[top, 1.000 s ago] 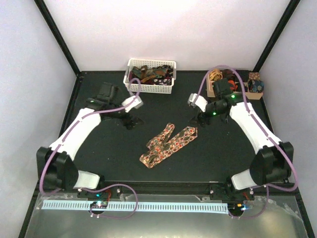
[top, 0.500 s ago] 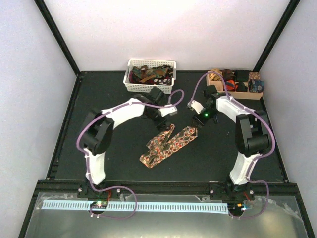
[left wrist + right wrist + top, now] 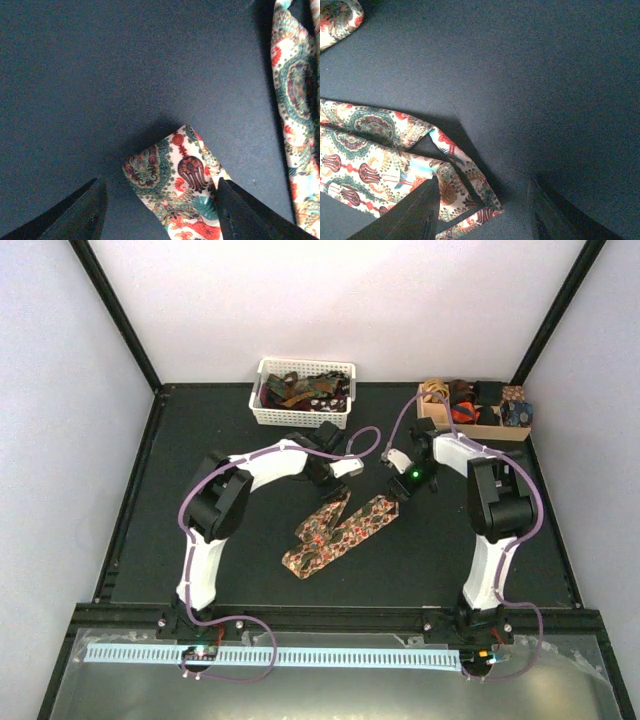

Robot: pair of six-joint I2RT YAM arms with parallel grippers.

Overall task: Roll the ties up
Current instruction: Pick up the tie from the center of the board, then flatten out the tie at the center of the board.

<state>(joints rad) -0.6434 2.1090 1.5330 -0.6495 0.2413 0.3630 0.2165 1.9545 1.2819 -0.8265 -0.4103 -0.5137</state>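
Floral tie (image 3: 340,530) lies folded on the table (image 3: 200,420), both ends pointing toward 1 o'clock, with the left gripper (image 3: 160,210) spread astride one end and the right gripper (image 3: 482,212) spread over the other.

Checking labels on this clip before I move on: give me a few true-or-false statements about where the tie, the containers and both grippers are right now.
1. The floral tie lies unrolled on the table. True.
2. The left gripper is shut on a tie end. False: its jaws are open, with a tie end lying on the table between them.
3. The white basket at the far edge holds other ties. True.
4. The wooden box stands at the far left corner. False: it stands at the far right.
5. The right gripper is open, near the tie's other end. True.
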